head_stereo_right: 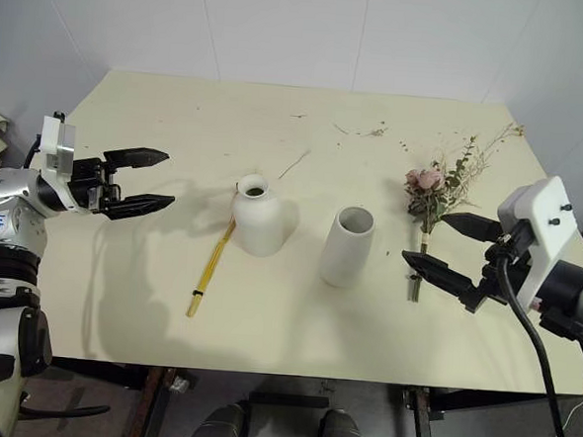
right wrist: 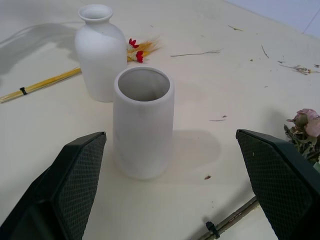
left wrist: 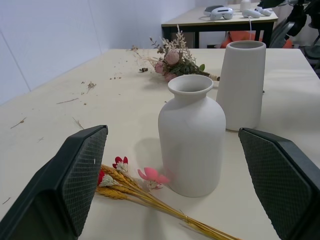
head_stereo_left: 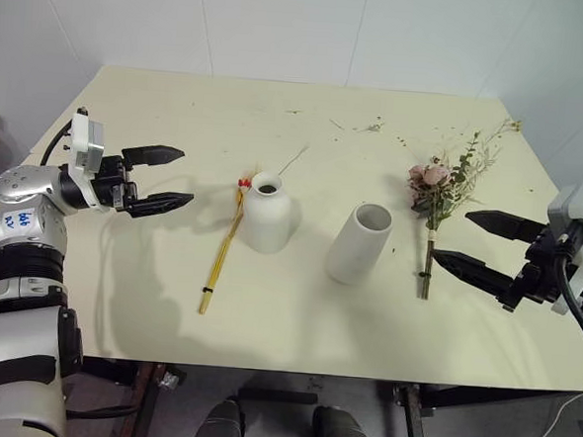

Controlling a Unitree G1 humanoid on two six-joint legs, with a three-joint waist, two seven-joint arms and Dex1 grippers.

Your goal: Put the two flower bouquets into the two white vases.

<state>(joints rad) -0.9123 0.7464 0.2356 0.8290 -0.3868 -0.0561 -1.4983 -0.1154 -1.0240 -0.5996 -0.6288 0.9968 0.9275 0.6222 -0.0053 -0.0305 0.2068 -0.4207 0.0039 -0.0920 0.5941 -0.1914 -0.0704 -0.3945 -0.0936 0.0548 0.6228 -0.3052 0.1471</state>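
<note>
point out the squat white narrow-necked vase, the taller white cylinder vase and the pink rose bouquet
squat white narrow-necked vase [head_stereo_left: 267, 217], left eye view, middle of its belly
taller white cylinder vase [head_stereo_left: 357, 248], left eye view, outer wall
pink rose bouquet [head_stereo_left: 431, 178], left eye view, the pink blooms

Two matte white vases are stood upright mid-table: a squat narrow-necked vase [head_stereo_left: 268, 213] and a taller cylindrical vase [head_stereo_left: 359, 243]. A slim yellow-stalked bouquet [head_stereo_left: 223, 249] is laid flat beside the former; a pink rose bouquet [head_stereo_left: 438, 195] is laid flat beyond the latter.
</note>
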